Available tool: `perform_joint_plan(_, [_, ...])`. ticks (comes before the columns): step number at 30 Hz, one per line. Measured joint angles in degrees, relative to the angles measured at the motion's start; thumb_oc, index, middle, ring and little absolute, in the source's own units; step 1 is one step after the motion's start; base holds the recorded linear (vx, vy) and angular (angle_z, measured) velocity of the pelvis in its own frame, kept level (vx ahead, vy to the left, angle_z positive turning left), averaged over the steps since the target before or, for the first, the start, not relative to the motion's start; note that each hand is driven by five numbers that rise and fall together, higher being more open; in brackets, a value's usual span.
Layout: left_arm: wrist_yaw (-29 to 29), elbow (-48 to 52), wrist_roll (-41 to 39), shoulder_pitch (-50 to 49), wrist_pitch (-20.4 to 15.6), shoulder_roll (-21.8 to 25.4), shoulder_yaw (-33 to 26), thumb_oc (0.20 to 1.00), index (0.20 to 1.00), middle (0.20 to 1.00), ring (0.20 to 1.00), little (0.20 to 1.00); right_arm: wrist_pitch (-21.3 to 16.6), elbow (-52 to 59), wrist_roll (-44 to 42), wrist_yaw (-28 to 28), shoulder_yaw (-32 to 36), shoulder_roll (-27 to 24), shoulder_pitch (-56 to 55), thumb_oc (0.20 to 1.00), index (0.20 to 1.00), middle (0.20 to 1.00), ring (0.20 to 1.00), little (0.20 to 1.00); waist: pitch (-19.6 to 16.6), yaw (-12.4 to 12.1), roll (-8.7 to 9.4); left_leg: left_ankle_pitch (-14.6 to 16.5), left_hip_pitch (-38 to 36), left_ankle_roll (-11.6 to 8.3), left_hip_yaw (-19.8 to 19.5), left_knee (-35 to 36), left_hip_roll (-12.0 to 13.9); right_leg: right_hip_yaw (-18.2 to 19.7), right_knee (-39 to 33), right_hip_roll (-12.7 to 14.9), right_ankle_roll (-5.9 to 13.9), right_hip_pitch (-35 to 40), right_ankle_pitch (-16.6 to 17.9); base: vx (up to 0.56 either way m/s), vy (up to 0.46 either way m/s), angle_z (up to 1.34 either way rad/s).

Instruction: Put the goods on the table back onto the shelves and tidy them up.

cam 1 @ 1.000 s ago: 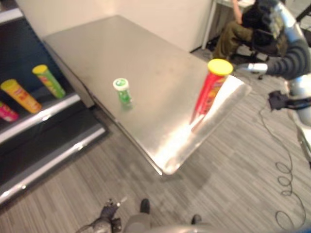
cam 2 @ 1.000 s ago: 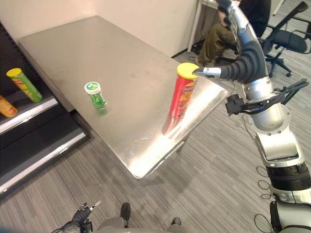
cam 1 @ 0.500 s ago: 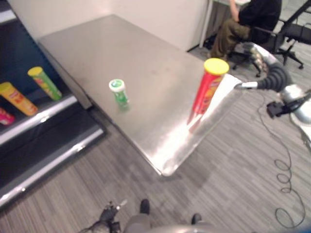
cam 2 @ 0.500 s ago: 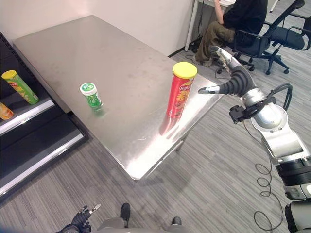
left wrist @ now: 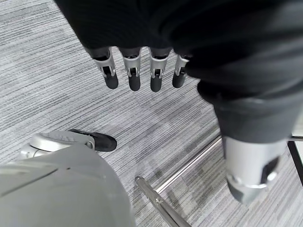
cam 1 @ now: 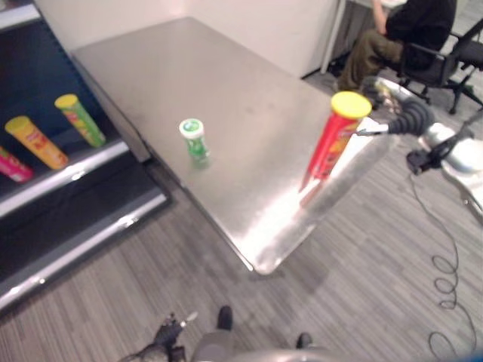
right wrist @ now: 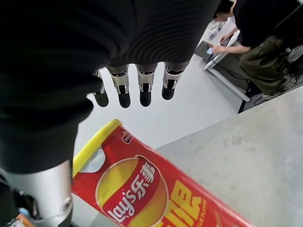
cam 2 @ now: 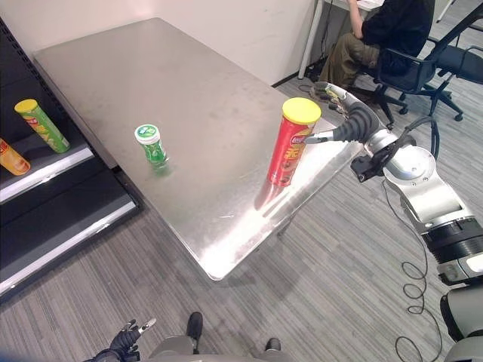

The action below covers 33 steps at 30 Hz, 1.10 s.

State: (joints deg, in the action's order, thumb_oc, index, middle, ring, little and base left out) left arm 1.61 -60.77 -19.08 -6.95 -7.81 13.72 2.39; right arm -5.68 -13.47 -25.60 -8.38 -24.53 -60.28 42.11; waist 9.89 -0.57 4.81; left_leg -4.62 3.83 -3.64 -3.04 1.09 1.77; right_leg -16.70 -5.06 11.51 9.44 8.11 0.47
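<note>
A tall red chip can (cam 2: 293, 143) with a yellow lid stands upright near the right edge of the steel table (cam 2: 189, 83). My right hand (cam 2: 353, 121) hovers just to its right at lid height. In the right wrist view its fingers (right wrist: 122, 92) are straight and the red chip can (right wrist: 142, 189) lies close past them, untouched. A small green can (cam 2: 152, 144) with a white lid stands mid-table. My left hand (cam 2: 127, 335) hangs low by the floor, its fingers (left wrist: 134, 75) straight and holding nothing.
Dark shelves (cam 1: 68, 177) stand at the left, holding a green can (cam 1: 79, 119), a yellow can (cam 1: 34, 142) and a pink one (cam 1: 13, 166). A person (cam 2: 385, 30) sits in an office chair beyond the table's far right corner.
My right arm has come down from above and behind the red can; the hand now sits beside the can's top. The cans have not moved. The camera shifted slightly.
</note>
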Motion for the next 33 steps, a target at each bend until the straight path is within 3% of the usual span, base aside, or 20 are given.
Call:
perform_joint_plan(4, [-0.3, 0.0, 0.0, 0.0, 0.0, 0.1, 0.0, 1.0, 1.0, 1.0, 1.0, 1.0, 0.2, -0.1, -1.9, -0.8, -0.3, -0.1, 0.7, 1.0, 1.0, 1.0, 1.0, 1.0, 0.3, 0.0, 0.14, 0.0, 0.1, -0.07, -0.8, 0.0, -0.1, -0.9, 0.0, 0.0, 0.04, 0.4, -0.2, 0.02, -0.016, 0.1])
perform_joint_plan(18, [-1.3, 0.0, 0.0, 0.0, -0.1, 0.7, 2.1, 1.0, 1.0, 1.0, 1.0, 1.0, 1.5, -3.8, -2.5, -5.5, -11.3, -2.3, 9.2, 1.0, 1.0, 1.0, 1.0, 1.0, 0.7, -0.2, 0.74, -0.1, 0.1, -0.13, -1.4, 0.1, -0.2, -1.5, 0.0, 0.0, 0.05, 0.7, -0.4, 0.0, -0.001, 0.01])
perform_joint_plan(19, [-1.4, 0.0, 0.0, 0.0, -0.1, 0.7, 2.2, 1.0, 1.0, 1.0, 1.0, 1.0, 1.8, -4.9, -2.2, -5.6, -11.9, -2.3, 9.8, 0.467, 0.467, 0.467, 0.467, 0.467, 0.8, -0.2, 0.79, -0.1, 0.1, -0.13, -1.4, 0.1, -0.2, -1.5, 0.0, 0.0, 0.05, 0.7, -0.4, 0.0, 0.0, 0.0])
perform_joint_plan(20, [-1.5, 0.0, 0.0, 0.1, -0.1, 0.7, 2.2, 1.0, 1.0, 1.0, 1.0, 1.0, 2.2, -5.3, -1.4, -5.7, -12.2, -2.3, 10.0, 0.467, 0.467, 0.467, 0.467, 0.467, 0.8, -0.2, 0.8, -0.1, 0.1, -0.13, -1.4, 0.1, -0.2, -1.5, 0.0, 0.0, 0.05, 0.7, -0.4, 0.0, 0.0, 0.0])
perform_joint_plan(21, [-1.5, 0.0, 0.0, 0.2, -0.1, 0.8, 2.2, 1.0, 1.0, 1.0, 1.0, 1.0, 2.4, -5.8, -1.4, -5.6, -12.9, -2.3, 10.6, 0.2, 0.2, 0.2, 0.2, 0.2, 0.8, -0.2, 0.79, -0.1, 0.1, -0.13, -1.4, 0.0, -0.2, -1.5, 0.0, 0.0, 0.05, 0.7, -0.4, 0.0, 0.0, 0.0])
perform_joint_plan(31, [-1.1, 0.0, 0.0, 0.5, -0.1, 0.8, 2.1, 1.0, 1.0, 1.0, 1.0, 1.0, 2.7, -5.8, 0.9, -4.6, -12.9, -2.3, 11.4, 0.2, 0.2, 0.2, 0.2, 0.2, 0.7, -0.1, 0.86, -0.1, 0.1, -0.09, -1.4, 0.0, -0.2, -1.5, 0.0, 0.0, 0.05, 0.8, -0.4, 0.0, -0.01, 0.0])
perform_joint_plan(33, [-0.9, 0.2, 0.0, 0.5, -0.1, 0.8, 1.9, 1.0, 1.0, 1.0, 1.0, 1.0, 2.8, -3.5, 0.9, -4.2, -10.1, -2.3, 8.8, 0.2, 0.2, 0.2, 0.2, 0.2, 0.7, 0.1, 0.82, -0.2, 0.1, -0.05, -1.4, 0.0, -0.1, -1.5, 0.0, -0.1, 0.05, 0.7, -0.4, -0.02, -0.059, 0.0])
